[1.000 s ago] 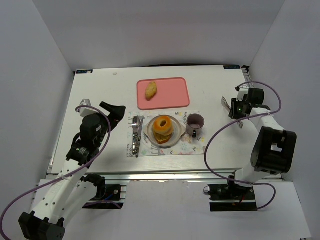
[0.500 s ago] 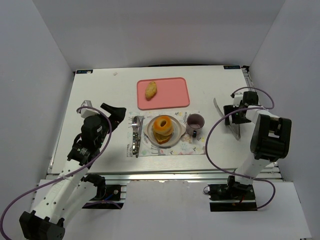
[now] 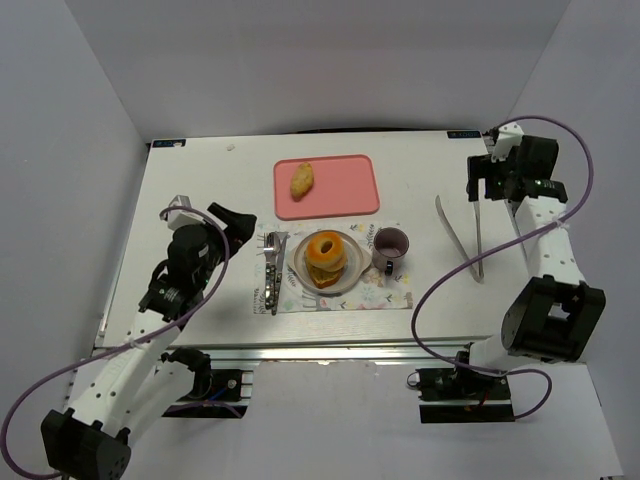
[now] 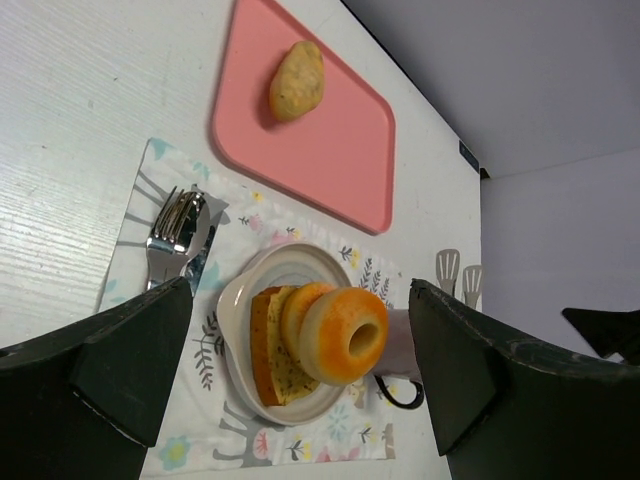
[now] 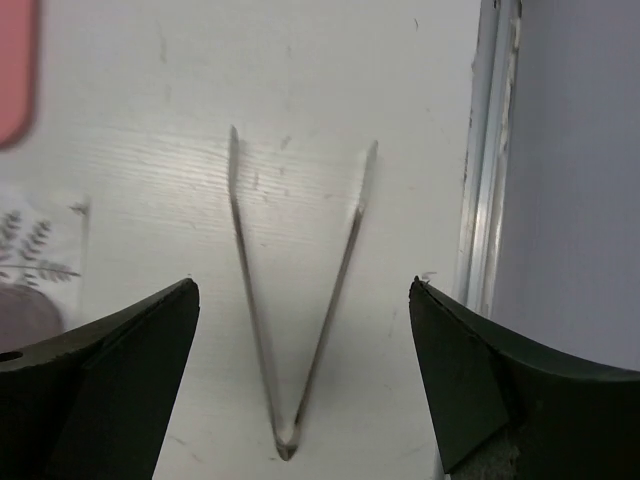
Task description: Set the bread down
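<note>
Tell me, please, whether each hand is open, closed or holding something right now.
Left hand: open, holding nothing.
Right hand: open, holding nothing; the tongs lie on the table below it.

A white table (image 3: 200, 190) lies under my right gripper (image 5: 302, 288). Its shiny metal edge (image 5: 490, 150) runs just to that gripper's right. A plain grey side wall (image 5: 570, 150) stands right past it. The back wall (image 3: 320, 60) and the far wall (image 3: 60, 200) are grey too. The light is soft.

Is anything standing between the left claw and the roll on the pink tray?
Nothing visible does: only bare table lies between the left claw and the roll. The cutlery lies off that line.
</note>
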